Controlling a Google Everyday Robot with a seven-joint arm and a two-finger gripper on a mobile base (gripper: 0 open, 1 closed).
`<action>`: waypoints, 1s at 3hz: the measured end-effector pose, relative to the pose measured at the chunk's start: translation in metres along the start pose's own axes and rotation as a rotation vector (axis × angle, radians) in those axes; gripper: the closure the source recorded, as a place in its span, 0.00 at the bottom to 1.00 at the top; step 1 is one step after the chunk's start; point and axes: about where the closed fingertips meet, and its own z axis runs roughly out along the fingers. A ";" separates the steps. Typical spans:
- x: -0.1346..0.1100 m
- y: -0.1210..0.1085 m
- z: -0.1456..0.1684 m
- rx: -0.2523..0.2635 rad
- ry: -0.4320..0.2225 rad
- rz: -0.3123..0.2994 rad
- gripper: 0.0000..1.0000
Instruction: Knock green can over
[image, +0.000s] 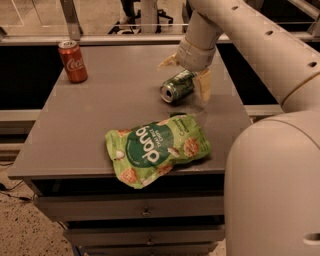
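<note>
The green can (177, 86) lies on its side on the grey table (100, 120), right of centre, with its silver top facing the front left. My gripper (186, 74) hangs just above and behind the can, at the end of the white arm coming in from the upper right. It is open. One pale finger (167, 61) shows to the can's back left, and the other finger (204, 86) sits by its right end. The can is not held.
A red Coca-Cola can (73, 61) stands upright at the table's back left corner. A flat green snack bag (156, 148) lies near the front edge. The robot's white body (275, 190) fills the lower right. Drawers sit under the table.
</note>
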 end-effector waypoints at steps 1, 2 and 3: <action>0.001 0.001 0.000 -0.015 0.012 -0.016 0.00; 0.002 0.003 0.001 -0.024 0.021 -0.025 0.00; 0.002 0.004 0.001 -0.032 0.029 -0.034 0.00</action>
